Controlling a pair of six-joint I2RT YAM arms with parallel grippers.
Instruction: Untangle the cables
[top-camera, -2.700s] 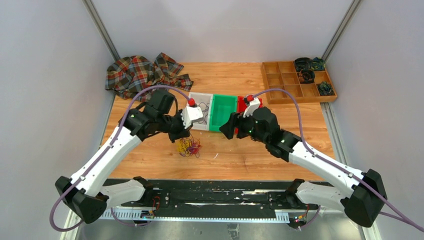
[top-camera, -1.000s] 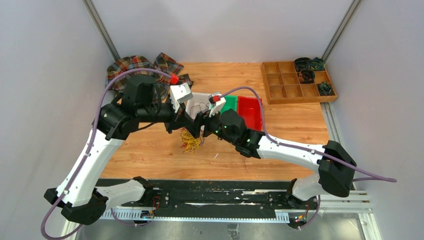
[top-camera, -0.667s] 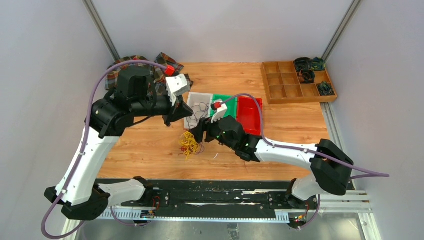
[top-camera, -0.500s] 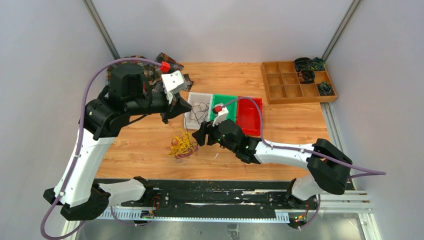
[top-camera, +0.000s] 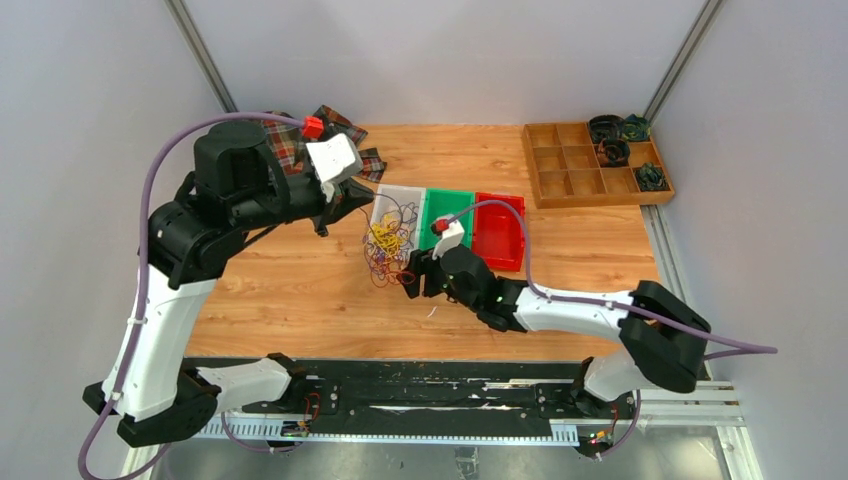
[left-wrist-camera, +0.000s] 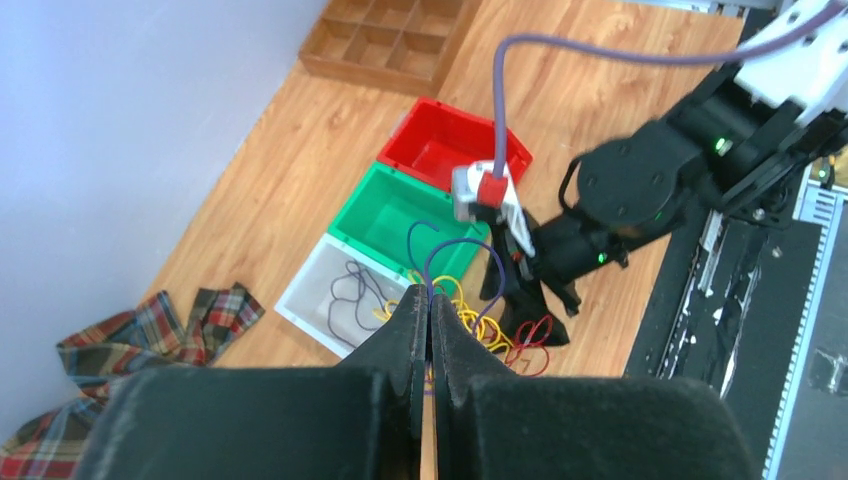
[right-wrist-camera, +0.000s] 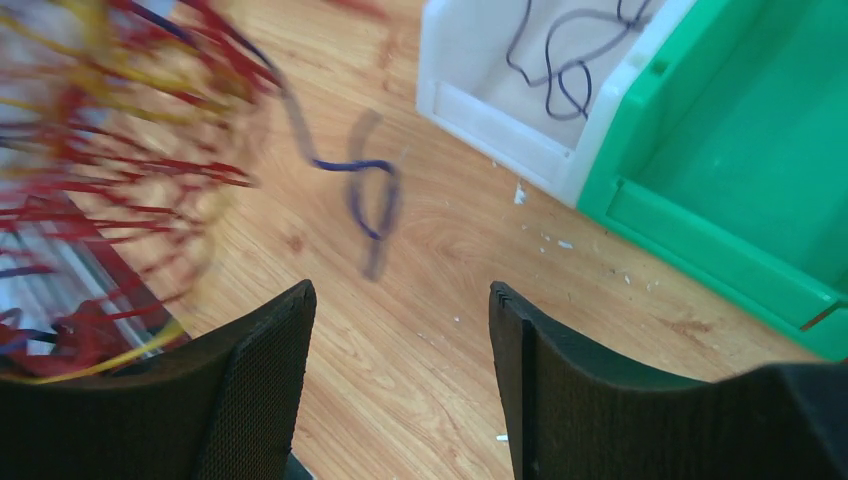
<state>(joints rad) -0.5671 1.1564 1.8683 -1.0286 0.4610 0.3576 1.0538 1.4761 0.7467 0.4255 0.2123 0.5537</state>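
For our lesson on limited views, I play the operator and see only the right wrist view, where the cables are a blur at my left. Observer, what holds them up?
Observer: The left pincer, shut, pinches the cables at their top; they hang below it.
Operator: What stands beyond the green bin?
Observer: A red bin, right beside it; it looks empty.
Operator: Anything farther off?
Observer: A wooden compartment tray, in the far right corner.
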